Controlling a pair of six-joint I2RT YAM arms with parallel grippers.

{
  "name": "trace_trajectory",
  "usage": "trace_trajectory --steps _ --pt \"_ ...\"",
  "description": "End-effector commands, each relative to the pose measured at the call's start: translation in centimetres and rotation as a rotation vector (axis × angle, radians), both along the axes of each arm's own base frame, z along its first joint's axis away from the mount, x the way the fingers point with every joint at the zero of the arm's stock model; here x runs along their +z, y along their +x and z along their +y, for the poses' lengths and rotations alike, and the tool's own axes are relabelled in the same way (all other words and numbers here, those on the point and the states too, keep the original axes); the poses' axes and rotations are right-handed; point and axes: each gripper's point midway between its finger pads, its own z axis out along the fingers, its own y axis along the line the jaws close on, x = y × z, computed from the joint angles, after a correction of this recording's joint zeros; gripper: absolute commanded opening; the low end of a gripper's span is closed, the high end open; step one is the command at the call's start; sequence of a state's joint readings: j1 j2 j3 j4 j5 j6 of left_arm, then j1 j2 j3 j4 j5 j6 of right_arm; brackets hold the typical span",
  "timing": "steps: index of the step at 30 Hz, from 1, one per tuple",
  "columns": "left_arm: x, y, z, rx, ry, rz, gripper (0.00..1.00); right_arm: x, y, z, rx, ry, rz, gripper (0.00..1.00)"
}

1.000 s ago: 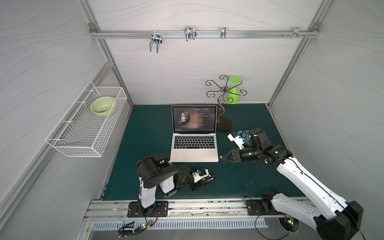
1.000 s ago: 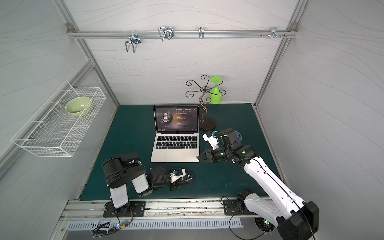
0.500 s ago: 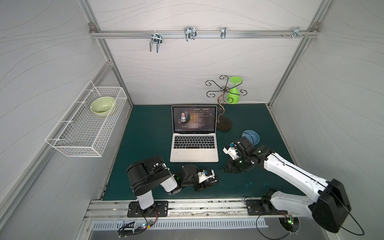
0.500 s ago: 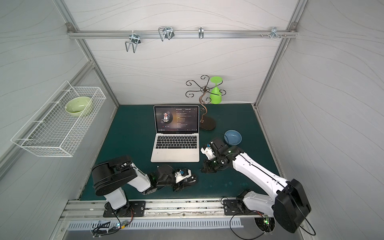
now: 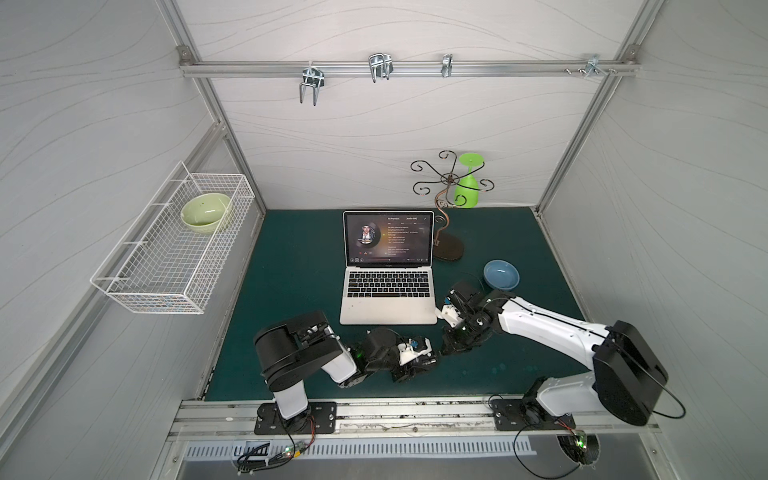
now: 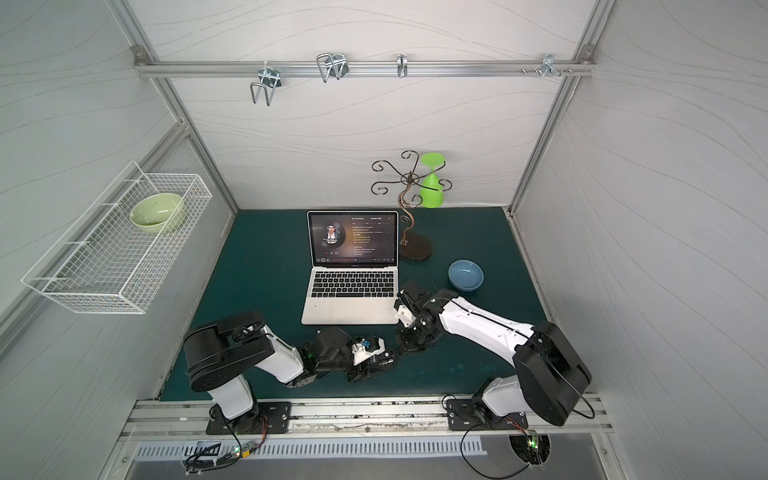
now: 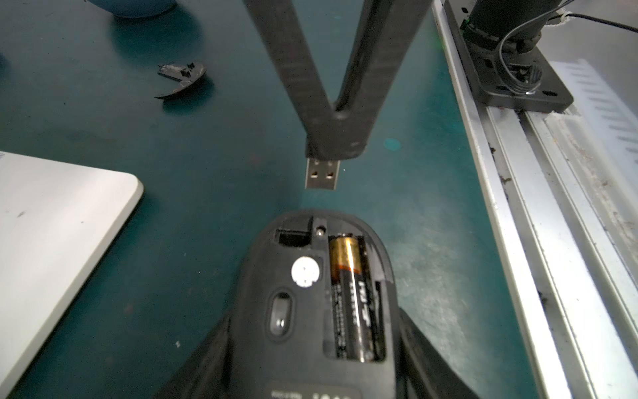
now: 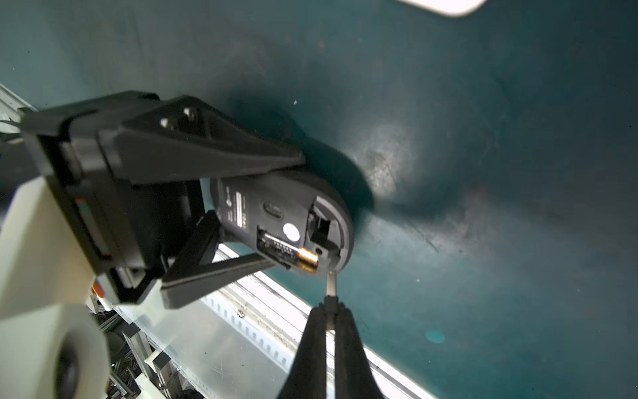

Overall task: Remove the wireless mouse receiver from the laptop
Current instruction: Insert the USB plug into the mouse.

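Wireless mouse receiver (image 7: 321,178) is out of the laptop (image 5: 388,291): you will find it pinched by its dark end between the closed fingers of the right gripper (image 7: 335,148), metal plug pointing at the mouse (image 7: 262,276) and just short of it. Working from the left in both top views, note the wire basket (image 5: 137,286) on the wall with a green bowl (image 5: 205,210) inside. Next, the left gripper (image 8: 284,207) clamps the mouse by its sides, underside exposed, so you can see the battery (image 7: 348,293) and an empty slot (image 7: 293,236) beside it. The laptop stands open, screen lit, just behind both grippers. Right of it, a curled metal stand (image 5: 446,208) carries an upturned green glass (image 5: 468,183). Farther right, a loose black cover (image 7: 181,77) lies on the green mat (image 5: 299,270) near a blue bowl (image 5: 501,274).
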State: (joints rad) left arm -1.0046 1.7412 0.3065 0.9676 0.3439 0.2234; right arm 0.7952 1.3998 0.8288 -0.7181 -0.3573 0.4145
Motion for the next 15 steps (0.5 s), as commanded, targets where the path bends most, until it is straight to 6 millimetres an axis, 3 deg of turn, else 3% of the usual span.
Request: trace_trajectory --steps 1,15 --pt "0.1 -0.1 -0.3 0.0 -0.008 -0.002 0.09 0.5 0.7 1.3 0.005 0.017 -0.014 0.0" --pt "0.1 -0.3 0.2 0.004 -0.014 -0.026 0.04 -1.2 1.5 2.0 -0.013 -0.032 0.02 0.0"
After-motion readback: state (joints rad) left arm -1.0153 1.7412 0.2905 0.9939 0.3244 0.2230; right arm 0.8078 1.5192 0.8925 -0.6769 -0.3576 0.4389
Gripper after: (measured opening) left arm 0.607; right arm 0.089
